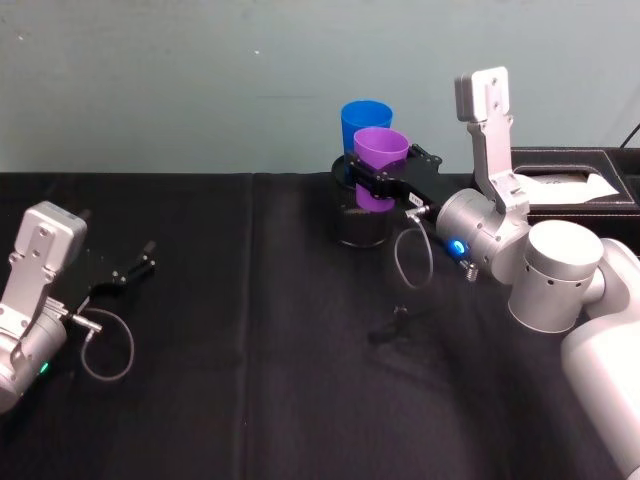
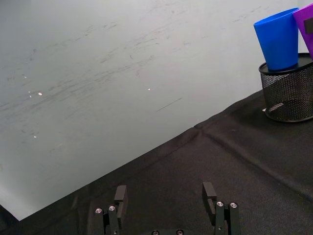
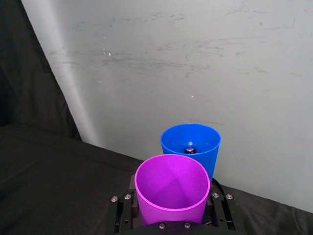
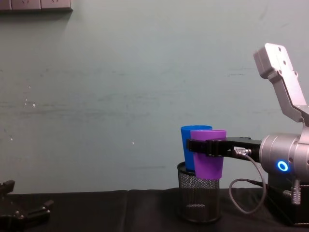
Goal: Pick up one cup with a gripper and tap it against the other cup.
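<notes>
We see a pale green wall (image 1: 200,80) behind a black cloth-covered table (image 1: 250,400). Near the middle of the table's far edge stands a black wire-mesh cylindrical holder (image 1: 360,228), with a bright blue tapered plastic tumbler (image 1: 362,120) upright on top of it. The right gripper (image 1: 385,172) clamps a purple tapered plastic tumbler (image 1: 382,150) just beside the blue one, mouth up, long axis vertical, base at the holder's rim. The left gripper (image 1: 125,272) rests near the left edge, fingers spread and empty.
</notes>
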